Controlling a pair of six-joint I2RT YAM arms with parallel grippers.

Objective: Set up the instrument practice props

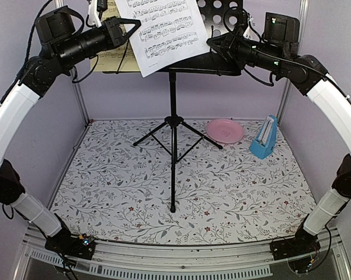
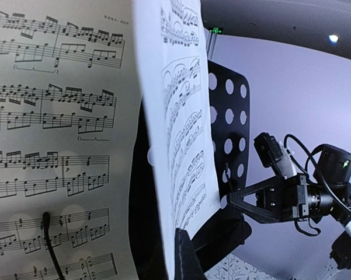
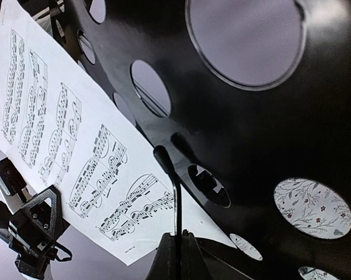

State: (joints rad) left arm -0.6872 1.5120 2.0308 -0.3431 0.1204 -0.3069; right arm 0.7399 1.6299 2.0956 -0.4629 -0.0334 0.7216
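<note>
The black perforated music stand stands on its tripod mid-table, its desk up at the top. The white sheet leans tilted on the desk. My left gripper is shut on the sheet's left edge, seen edge-on in the left wrist view. The pale-yellow sheet rests on the desk's left side under a wire retainer. My right gripper is shut on the desk's other wire retainer, and it also shows in its wrist view. The blue metronome stands at the back right.
A pink round plate lies on the floral mat beside the metronome. The stand's tripod legs spread across the mat's middle. Purple walls and frame posts close in the back and sides.
</note>
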